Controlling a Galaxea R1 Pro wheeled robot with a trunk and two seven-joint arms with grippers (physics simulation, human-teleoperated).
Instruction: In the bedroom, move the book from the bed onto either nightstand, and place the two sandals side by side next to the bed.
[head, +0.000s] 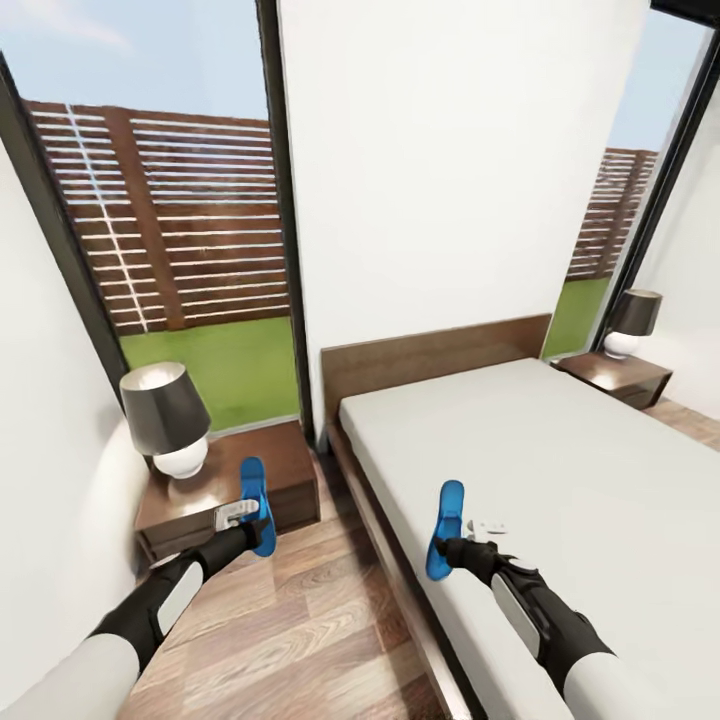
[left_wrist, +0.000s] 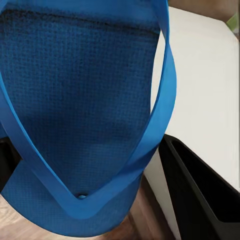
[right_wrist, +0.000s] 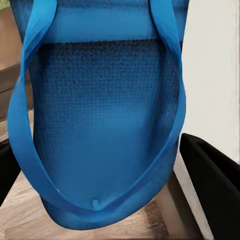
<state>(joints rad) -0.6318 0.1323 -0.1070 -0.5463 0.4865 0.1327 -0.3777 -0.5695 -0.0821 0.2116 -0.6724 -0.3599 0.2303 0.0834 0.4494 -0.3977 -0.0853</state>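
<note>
Each of my grippers holds one bright blue sandal upright by its lower end. My left gripper (head: 254, 536) is shut on a sandal (head: 255, 500) above the wood floor, just in front of the left nightstand (head: 285, 470). That sandal's sole and strap (left_wrist: 85, 115) are seen close up in the left wrist view, with a black finger (left_wrist: 200, 192) beside them. My right gripper (head: 452, 548) is shut on the other sandal (head: 446, 525), which hangs over the left edge of the bed (head: 560, 470). The right wrist view has this sandal (right_wrist: 105, 125) close up. The book is out of view.
A grey-shaded lamp (head: 168, 420) stands on the left nightstand. A second nightstand (head: 625, 378) with a lamp (head: 632, 320) sits beyond the bed. A strip of plank floor (head: 310, 600) runs between the left nightstand and the bed frame (head: 385, 560). A white wall (head: 50, 520) is close on the left.
</note>
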